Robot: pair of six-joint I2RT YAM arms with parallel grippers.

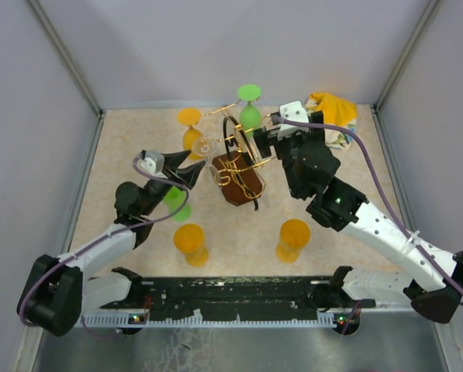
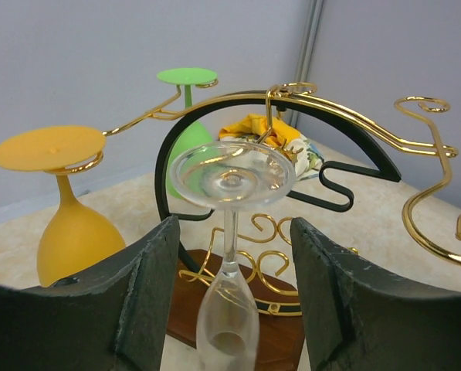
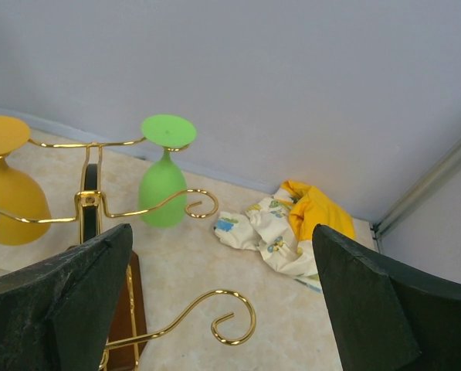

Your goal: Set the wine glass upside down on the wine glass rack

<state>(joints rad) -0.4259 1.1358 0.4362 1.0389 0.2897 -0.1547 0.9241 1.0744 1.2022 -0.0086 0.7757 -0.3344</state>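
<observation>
The clear wine glass (image 2: 230, 309) hangs upside down, its foot (image 2: 232, 174) resting on a gold arm of the wine glass rack (image 2: 346, 116). In the top view the glass (image 1: 206, 146) hangs at the left side of the rack (image 1: 240, 180), which has a brown wooden base. My left gripper (image 2: 234, 297) is open, with its fingertips just short of the bowl. My right gripper (image 3: 222, 255) is open and empty, above two free gold curls (image 3: 234, 317) on the right side of the rack.
An orange glass (image 2: 68, 224) and a green glass (image 3: 164, 185) hang upside down on the far arms. Two orange glasses (image 1: 191, 242) (image 1: 293, 239) stand near the front, and a green one (image 1: 177, 205) stands under my left arm. A yellow cloth (image 1: 332, 112) lies back right.
</observation>
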